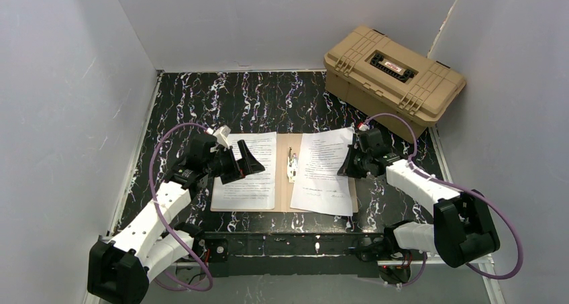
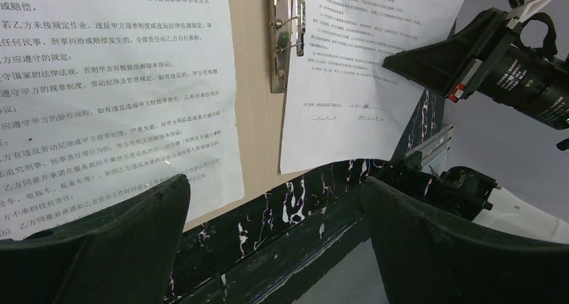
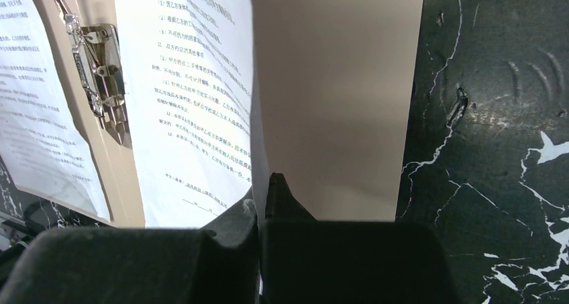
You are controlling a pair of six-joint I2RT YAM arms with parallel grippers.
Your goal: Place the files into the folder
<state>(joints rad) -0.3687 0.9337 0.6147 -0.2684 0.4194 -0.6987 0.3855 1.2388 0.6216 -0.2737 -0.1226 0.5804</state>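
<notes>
Over the folder's [image 1: 285,200] right half, right gripper [image 1: 346,164] pinches right sheet [image 1: 322,173] by its outer edge; left sheet [image 1: 248,183] lies flat inside; left gripper [image 1: 243,164] hangs wide open; best lowered square beside clip [image 1: 292,164], released gently.

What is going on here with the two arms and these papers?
An open folder lies on the table with a sheet on each half. The right gripper is shut on the outer edge of the right sheet, holding that edge slightly raised. This sheet sits crooked and overhangs the folder's near edge. The left gripper is open above the left sheet, holding nothing.
</notes>
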